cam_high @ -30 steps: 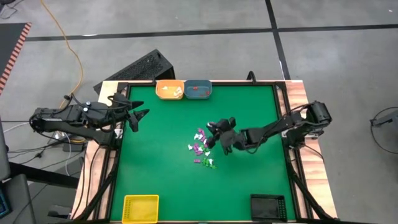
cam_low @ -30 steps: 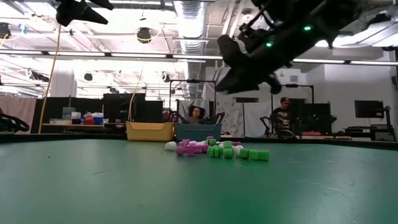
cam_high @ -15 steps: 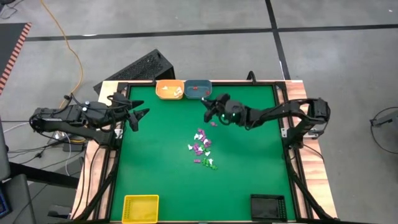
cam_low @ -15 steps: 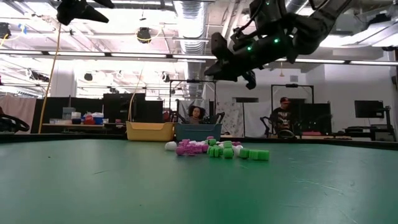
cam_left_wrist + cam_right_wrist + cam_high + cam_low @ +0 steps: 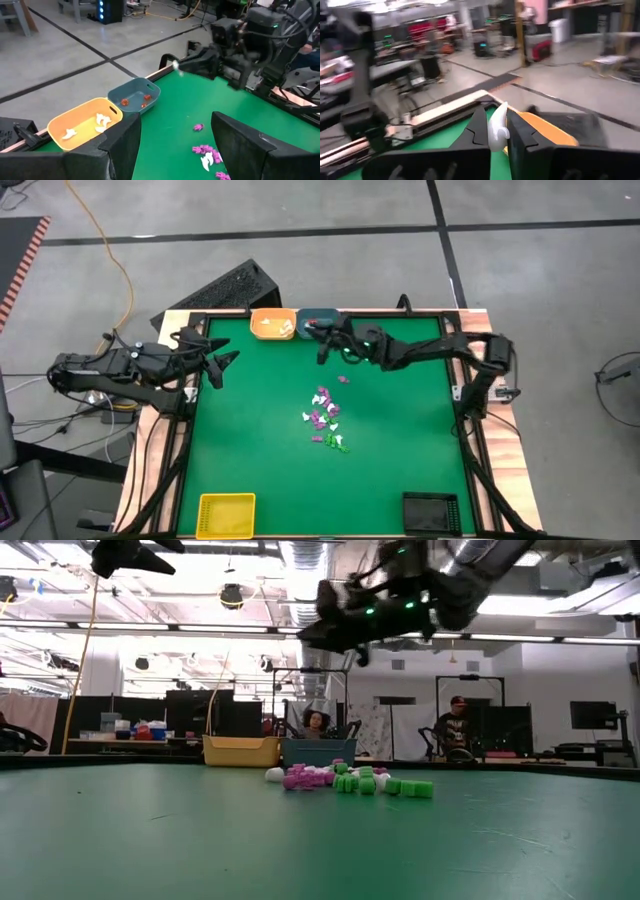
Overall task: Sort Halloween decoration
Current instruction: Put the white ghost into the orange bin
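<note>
White plastic shows between the nearly closed fingers of the right gripper (image 5: 499, 131): one small trinket (image 5: 497, 125), pinched and carried above the far table edge near the orange tray (image 5: 272, 324) and blue tray (image 5: 318, 324). White pieces already lie in orange, so release low over its middle. Remaining decorations (image 5: 326, 418) sit mid-table. Left gripper (image 5: 222, 363), fingers spread, waits at the left edge. No readable writing.

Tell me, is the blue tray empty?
No. The blue tray has a few orange-red trinkets inside, seen from the left wrist.
</note>
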Robot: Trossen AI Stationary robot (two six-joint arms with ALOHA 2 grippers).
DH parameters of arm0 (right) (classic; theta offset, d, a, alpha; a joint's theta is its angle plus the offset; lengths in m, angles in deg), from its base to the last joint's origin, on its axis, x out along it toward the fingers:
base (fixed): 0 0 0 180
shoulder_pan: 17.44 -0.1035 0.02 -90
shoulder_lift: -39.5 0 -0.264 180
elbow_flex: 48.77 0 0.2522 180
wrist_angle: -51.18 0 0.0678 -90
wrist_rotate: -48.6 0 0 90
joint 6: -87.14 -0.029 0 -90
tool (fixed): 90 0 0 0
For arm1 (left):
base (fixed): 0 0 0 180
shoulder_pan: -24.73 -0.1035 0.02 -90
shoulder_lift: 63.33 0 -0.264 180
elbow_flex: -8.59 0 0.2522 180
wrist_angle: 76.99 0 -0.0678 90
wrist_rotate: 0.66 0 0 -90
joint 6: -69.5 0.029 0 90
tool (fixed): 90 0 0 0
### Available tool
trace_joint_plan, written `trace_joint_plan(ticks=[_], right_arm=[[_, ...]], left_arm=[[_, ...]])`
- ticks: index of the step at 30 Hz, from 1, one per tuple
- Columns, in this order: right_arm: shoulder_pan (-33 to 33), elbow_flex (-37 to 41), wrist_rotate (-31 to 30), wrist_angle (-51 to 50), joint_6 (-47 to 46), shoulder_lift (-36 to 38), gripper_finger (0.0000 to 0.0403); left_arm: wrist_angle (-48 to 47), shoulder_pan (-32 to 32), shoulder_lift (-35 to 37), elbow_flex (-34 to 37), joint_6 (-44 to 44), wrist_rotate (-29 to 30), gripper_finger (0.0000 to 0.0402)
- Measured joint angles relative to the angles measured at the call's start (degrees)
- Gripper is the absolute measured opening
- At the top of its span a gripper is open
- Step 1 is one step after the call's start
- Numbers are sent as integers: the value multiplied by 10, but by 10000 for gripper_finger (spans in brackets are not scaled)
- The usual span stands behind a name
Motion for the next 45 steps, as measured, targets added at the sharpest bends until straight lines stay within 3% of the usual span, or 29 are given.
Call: trace_joint_plan(ticks=[5, 9, 20, 25, 30, 45], right_arm=[[14, -93, 55, -7, 3, -93, 31], [26, -170, 58, -31, -9, -154, 31], [36, -414, 66, -292, 44, -289, 31], [43, -487, 24, -386, 44, -328, 31], [55, -505, -32, -435, 44, -328, 36], [80, -505, 19, -462, 28, -328, 114]], left_arm=[[2, 0, 0, 0, -2, -16, 231], [6, 0, 1, 0, -5, -39, 231], [8, 0, 1, 0, -5, -34, 231], [8, 0, 1, 0, -5, -30, 231], [8, 0, 1, 0, -5, -28, 231], [7, 0, 1, 0, -5, -26, 231]])
